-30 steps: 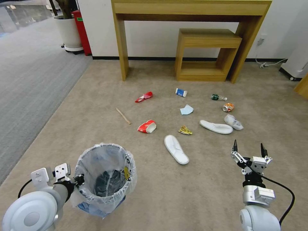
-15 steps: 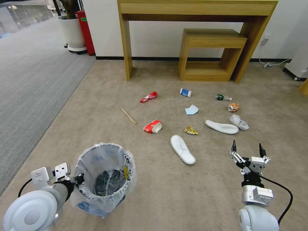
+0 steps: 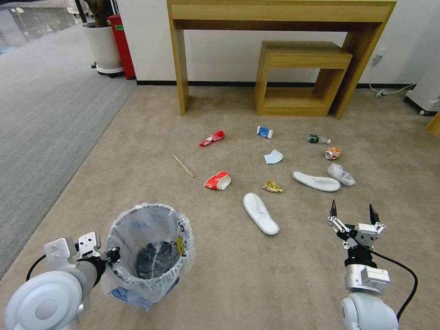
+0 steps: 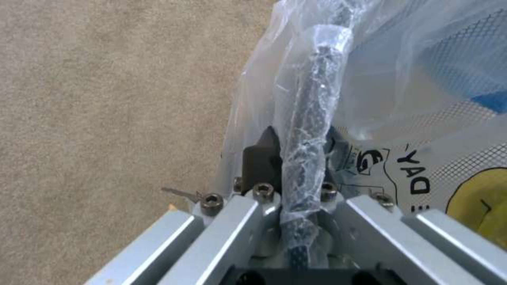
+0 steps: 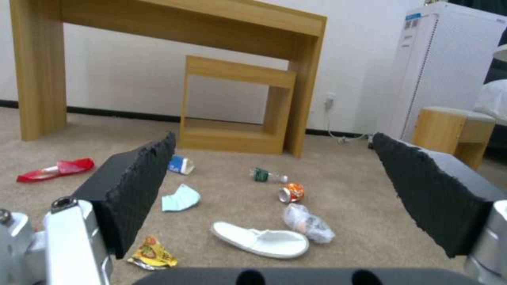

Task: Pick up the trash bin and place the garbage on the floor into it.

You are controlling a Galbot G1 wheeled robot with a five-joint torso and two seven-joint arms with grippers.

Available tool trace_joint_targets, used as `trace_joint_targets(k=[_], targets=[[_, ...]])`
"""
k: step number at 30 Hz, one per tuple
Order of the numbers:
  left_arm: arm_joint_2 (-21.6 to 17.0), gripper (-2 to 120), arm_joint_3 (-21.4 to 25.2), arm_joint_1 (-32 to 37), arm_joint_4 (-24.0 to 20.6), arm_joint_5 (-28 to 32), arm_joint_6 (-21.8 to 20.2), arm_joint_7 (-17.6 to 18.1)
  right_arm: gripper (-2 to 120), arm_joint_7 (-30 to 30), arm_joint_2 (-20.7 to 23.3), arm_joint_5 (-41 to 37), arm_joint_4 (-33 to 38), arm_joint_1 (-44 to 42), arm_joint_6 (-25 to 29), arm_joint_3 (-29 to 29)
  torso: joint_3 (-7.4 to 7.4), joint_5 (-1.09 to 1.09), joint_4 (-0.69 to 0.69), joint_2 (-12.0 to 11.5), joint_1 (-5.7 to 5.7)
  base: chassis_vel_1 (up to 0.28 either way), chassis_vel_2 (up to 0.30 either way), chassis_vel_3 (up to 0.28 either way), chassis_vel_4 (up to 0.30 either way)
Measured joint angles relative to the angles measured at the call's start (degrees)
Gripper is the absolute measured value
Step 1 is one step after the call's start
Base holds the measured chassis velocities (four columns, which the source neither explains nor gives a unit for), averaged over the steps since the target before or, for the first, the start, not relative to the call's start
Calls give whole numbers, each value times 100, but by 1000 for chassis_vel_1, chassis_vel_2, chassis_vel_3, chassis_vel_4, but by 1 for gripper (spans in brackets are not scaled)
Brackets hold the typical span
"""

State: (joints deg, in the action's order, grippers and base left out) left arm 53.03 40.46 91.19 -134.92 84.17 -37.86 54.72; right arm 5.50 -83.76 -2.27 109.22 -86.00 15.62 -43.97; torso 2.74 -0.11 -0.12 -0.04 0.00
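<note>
The left gripper is clamped on the rim of the trash bin, at the near left of the scene; in the left wrist view its dark fingers pinch the bag-wrapped rim of the bin from both sides. The bin is lined with a crinkled translucent bag, with blue showing low at its base. The right gripper hovers at the near right with its jaws spread wide and nothing between them, pads well apart in the right wrist view. The garbage lies scattered on the beige floor beyond both grippers. Nearest is a white slipper, with a second slipper to its right and a white wad just beside that. A yellow wrapper and a red crushed cup lie in the middle, a stick to the left. Farther off lie a blue mask, an orange can, a small bottle, a blue-white cup and a red wrapper. A wooden table stands against the far wall.
</note>
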Motion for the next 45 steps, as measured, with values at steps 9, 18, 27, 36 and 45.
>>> trace_joint_targets(k=[9,18,27,36,45], targets=[[24,0,-14,30,-39,-23,0,-3,92,-7,9,9,63,-51,-8,-17,-1,0,0,0,0,-16,13,16,-15],[18,0,-27,28,-54,-27,0,-7,92,-16,7,9,98,-80,-9,-30,0,0,0,0,0,-136,143,136,-124],[12,0,-32,33,-60,-32,1,-9,92,-20,0,15,98,-85,-6,-16,0,1,0,0,0,-136,124,129,-133],[19,0,-38,31,-55,-42,0,-11,92,-14,-13,33,70,-84,12,-7,0,0,0,0,0,-91,105,99,-102],[24,0,-43,30,-46,-51,0,-16,92,-11,-20,37,45,-85,48,-6,0,0,0,0,0,-69,89,70,-85]])
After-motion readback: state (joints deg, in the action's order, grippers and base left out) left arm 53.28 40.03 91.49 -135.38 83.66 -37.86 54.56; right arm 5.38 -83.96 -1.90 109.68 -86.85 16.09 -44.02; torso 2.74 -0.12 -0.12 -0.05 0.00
